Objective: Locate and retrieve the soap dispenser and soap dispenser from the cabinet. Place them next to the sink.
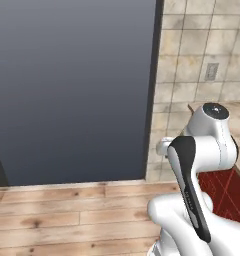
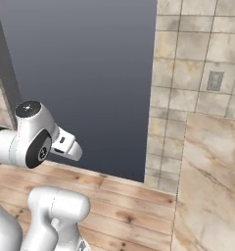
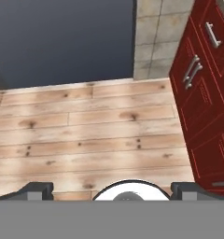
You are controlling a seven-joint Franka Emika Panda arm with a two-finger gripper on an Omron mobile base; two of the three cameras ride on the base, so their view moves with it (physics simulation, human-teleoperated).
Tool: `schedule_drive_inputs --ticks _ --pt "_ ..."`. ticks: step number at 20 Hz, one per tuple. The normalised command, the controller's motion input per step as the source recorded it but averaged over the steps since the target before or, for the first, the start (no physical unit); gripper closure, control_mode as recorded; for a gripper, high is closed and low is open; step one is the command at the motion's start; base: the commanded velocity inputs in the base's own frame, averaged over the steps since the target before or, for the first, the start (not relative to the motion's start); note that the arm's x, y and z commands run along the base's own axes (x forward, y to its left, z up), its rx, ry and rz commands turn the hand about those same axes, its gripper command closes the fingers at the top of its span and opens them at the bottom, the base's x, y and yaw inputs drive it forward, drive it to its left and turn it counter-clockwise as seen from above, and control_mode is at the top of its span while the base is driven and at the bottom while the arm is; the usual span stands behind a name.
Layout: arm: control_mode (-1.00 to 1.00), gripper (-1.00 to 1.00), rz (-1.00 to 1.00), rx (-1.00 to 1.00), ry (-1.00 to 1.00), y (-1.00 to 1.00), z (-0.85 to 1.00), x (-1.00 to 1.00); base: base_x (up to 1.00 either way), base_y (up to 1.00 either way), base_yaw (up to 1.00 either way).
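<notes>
Your gripper (image 3: 112, 189) looks down at the floor in the hand view, its two dark finger tips (image 3: 37, 189) set far apart at the bottom corners, so the jaws stand wide with nothing between them and nothing touched.

Neither soap dispenser, the wall cabinet nor the sink can be made out in these pictures, so you cannot tell where they lie from the hand.

Below the hand you have a wooden plank floor (image 3: 86, 135), pale with darker knots. To the right in the hand view stand the red base units (image 3: 202, 107) with grey bar handles (image 3: 192, 71). Ahead rises a large dark grey panel (image 1: 72, 85) with a darker frame, reaching down to the floor. Beside it runs a beige tiled wall (image 2: 188, 68) carrying a small grey outlet plate (image 2: 215, 81). At the right in the right base view you see a marbled beige countertop (image 2: 212, 186), close under the tiles.
</notes>
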Motion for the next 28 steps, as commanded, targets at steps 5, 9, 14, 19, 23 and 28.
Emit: schedule_drive_inputs --ticks 5,9,14,19,23,28 --pt "1.00 -1.00 0.00 0.00 0.00 0.00 0.00 0.00 0.17 0.31 0.39" --pt "1.00 -1.00 0.00 0.00 0.00 0.00 0.00 0.00 0.23 0.33 0.38" --pt "1.00 -1.00 0.00 0.00 0.00 0.00 0.00 0.00 0.22 0.34 0.39" --pt "1.00 -1.00 0.00 0.00 0.00 0.00 0.00 0.00 0.17 0.35 0.39" --pt "1.00 -1.00 0.00 0.00 0.00 0.00 0.00 0.00 0.25 0.22 0.35" --pt "1.00 -1.00 0.00 0.00 0.00 0.00 0.00 0.00 0.51 0.00 0.15"
